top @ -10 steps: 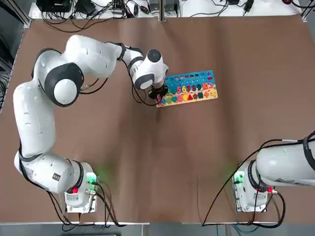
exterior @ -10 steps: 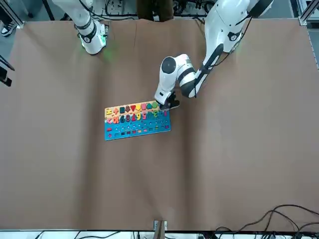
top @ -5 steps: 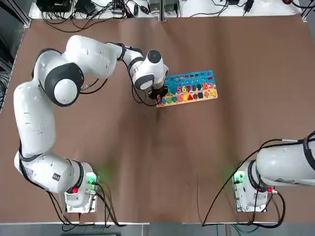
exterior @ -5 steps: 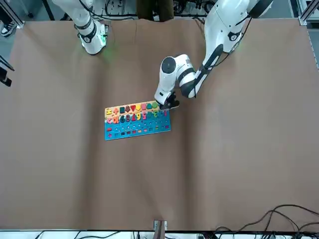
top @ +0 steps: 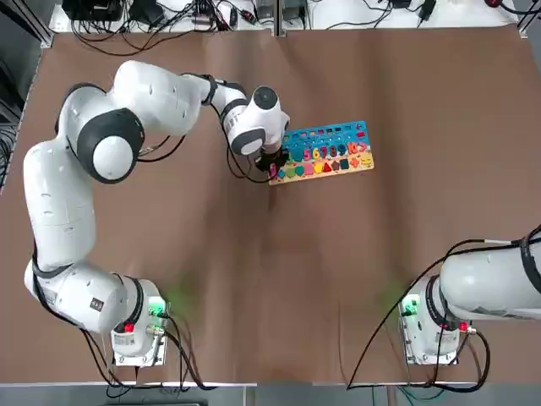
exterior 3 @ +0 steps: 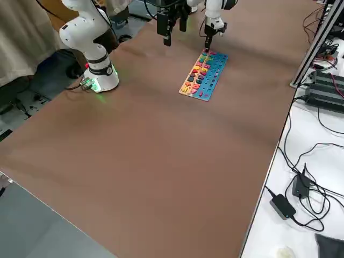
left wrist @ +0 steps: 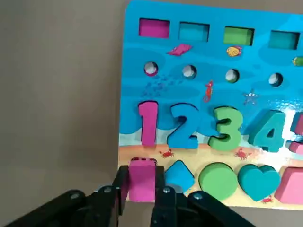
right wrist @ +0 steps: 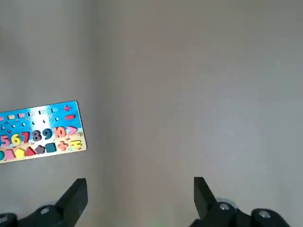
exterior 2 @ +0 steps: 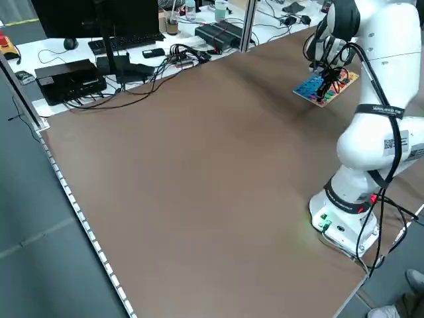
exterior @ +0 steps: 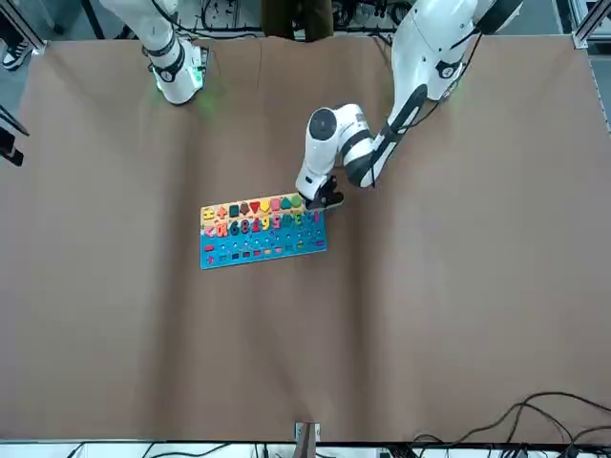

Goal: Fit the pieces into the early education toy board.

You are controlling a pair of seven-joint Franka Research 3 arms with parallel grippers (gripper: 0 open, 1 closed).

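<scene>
The early education toy board (top: 325, 151) lies flat on the brown table, its blue field of numerals above a tan strip of coloured shapes (exterior: 263, 229) (exterior 3: 204, 75). My left gripper (top: 272, 161) hangs over the board's left end. In the left wrist view its fingers (left wrist: 120, 187) are shut on a pink square piece (left wrist: 142, 179), which sits at the first slot of the tan strip, beside a blue diamond (left wrist: 180, 176). My right gripper (right wrist: 139, 194) is open and empty, parked well away from the board (right wrist: 40, 132).
The brown table (top: 270, 279) is bare around the board. Cables, power bricks and a monitor (exterior 2: 99, 16) crowd the white benches beyond the table's far edge. The arm bases (top: 135, 326) (top: 431, 326) stand at the near edge.
</scene>
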